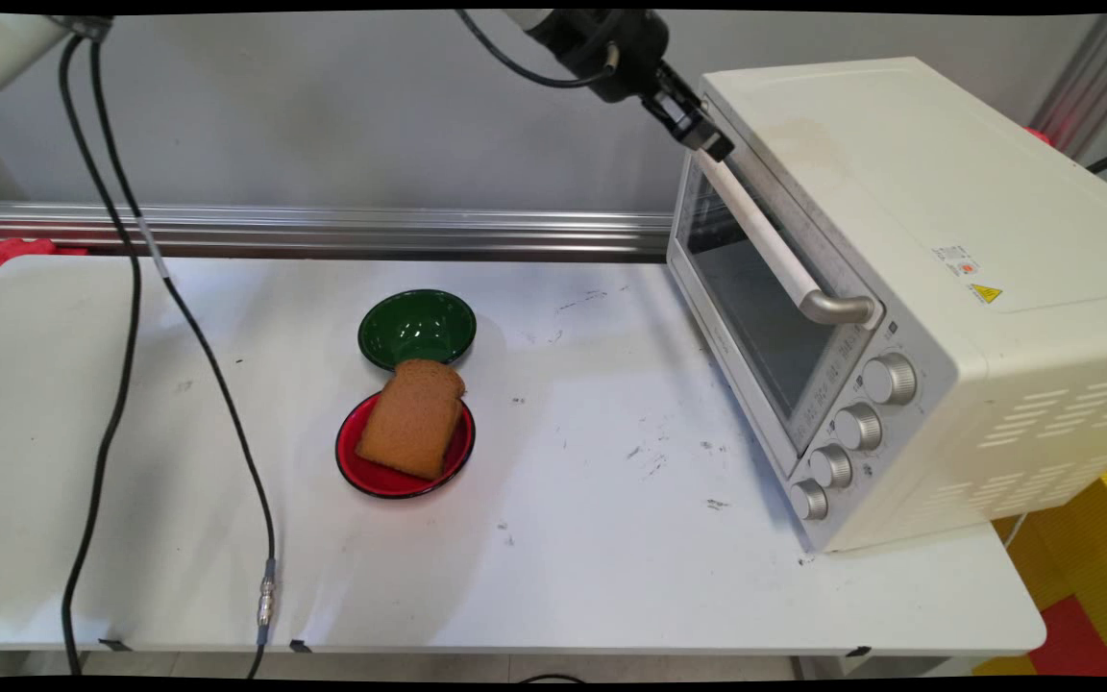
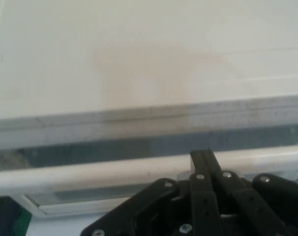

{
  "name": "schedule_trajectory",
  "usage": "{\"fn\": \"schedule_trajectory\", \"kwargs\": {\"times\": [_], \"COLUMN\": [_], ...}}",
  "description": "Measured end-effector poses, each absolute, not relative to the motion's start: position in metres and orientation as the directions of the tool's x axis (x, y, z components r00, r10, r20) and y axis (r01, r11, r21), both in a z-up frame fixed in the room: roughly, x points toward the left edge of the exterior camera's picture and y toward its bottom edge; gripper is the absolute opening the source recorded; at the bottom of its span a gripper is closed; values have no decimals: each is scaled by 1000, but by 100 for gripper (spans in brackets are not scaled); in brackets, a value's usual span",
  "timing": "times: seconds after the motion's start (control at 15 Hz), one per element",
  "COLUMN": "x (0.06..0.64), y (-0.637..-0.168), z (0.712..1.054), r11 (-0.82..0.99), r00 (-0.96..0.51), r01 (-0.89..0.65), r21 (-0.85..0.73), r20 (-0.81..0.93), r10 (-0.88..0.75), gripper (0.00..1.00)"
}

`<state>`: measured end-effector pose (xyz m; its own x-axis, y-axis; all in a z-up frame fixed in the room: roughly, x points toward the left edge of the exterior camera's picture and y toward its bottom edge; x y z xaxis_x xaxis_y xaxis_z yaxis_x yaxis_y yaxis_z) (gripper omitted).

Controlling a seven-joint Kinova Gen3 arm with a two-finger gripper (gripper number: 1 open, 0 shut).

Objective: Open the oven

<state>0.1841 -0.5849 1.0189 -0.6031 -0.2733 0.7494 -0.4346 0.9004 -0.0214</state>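
A cream toaster oven (image 1: 909, 192) stands on the right of the table with its glass door (image 1: 755, 308) closed. My gripper (image 1: 713, 144) is high up at the far end of the door's white bar handle (image 1: 765, 240), right at the door's top edge. In the hand view the two fingers stand pressed together, and the gripper (image 2: 203, 156) is shut with its tip against the handle (image 2: 90, 173). The oven's top (image 2: 139, 59) lies beyond. Nothing shows between the fingers.
A slice of brown bread (image 1: 412, 418) lies on a red plate (image 1: 361, 471) at mid-table, with an empty green bowl (image 1: 416, 329) just behind it. Black cables (image 1: 111, 384) hang down on the left. Several knobs (image 1: 859, 426) line the oven's front.
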Motion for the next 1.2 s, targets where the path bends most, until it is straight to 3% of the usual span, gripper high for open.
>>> {"fn": "schedule_trajectory", "kwargs": {"times": [1.2], "x": [137], "y": [-608], "z": [981], "r11": [904], "r00": [-592], "r01": [-425], "r21": [39], "r20": [743], "r10": [-311], "gripper": [0]}}
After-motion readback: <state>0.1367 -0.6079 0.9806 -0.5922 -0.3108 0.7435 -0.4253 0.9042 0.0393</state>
